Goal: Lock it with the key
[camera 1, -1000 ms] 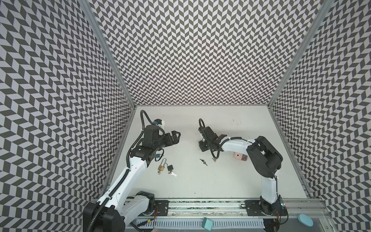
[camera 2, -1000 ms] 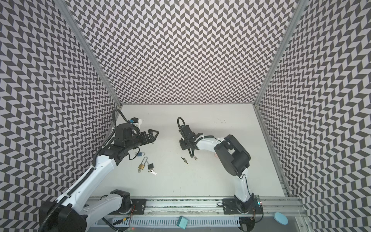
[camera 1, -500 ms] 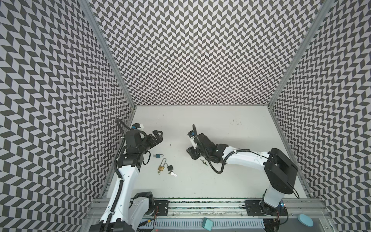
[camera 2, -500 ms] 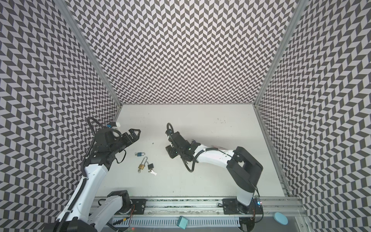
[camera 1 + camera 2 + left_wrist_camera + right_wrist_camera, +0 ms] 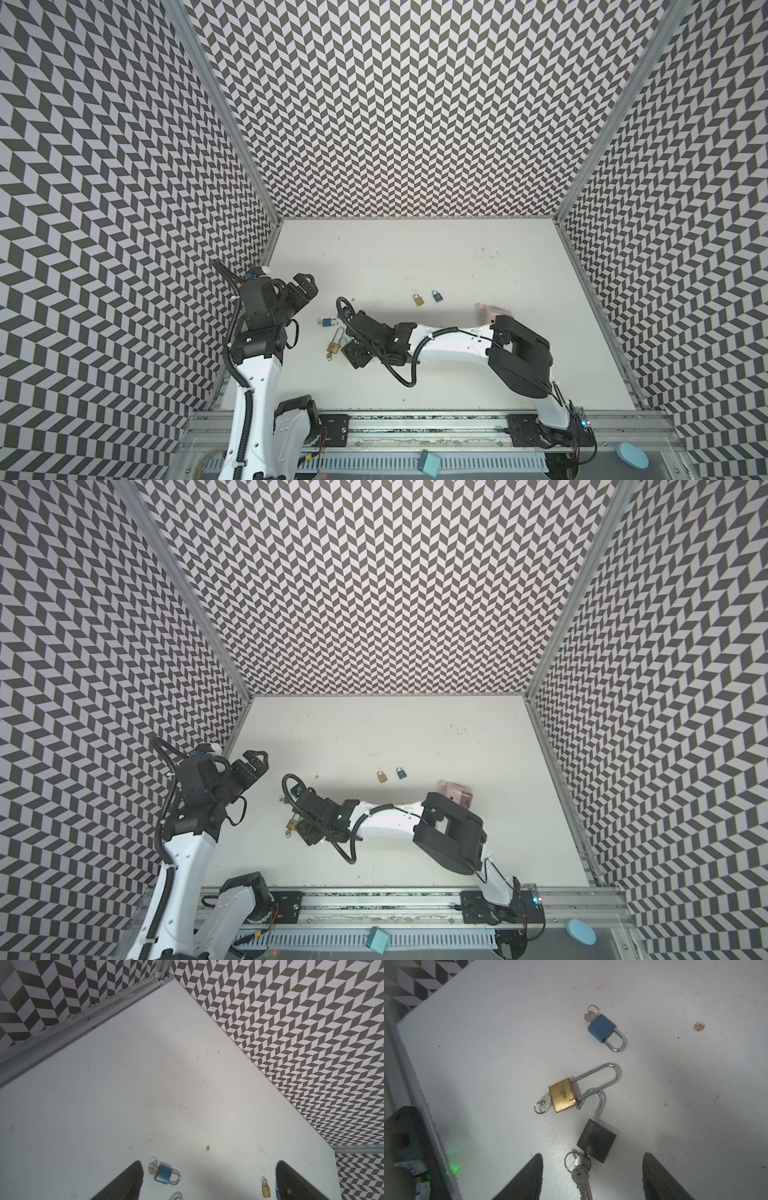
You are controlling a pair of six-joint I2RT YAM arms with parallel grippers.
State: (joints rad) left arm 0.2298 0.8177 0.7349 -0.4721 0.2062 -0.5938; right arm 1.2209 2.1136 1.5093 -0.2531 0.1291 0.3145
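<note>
Black padlock point(image 5: 596, 1140) — half-hidden block point(image 5: 457, 795) perhaps pink

The brass padlock point(image 5: 563, 1095) is scuffed metal, the black padlock point(image 5: 596, 1140) matt

On the table point(image 5: 415, 249), short-shackle padlock point(image 5: 328, 322) just behind long-shackle padlock point(image 5: 332, 348), both left of right pincer point(image 5: 353, 356)

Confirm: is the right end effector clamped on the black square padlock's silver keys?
No: the right end effector stands open, its jaws well apart on either side of the silver keys.
</note>
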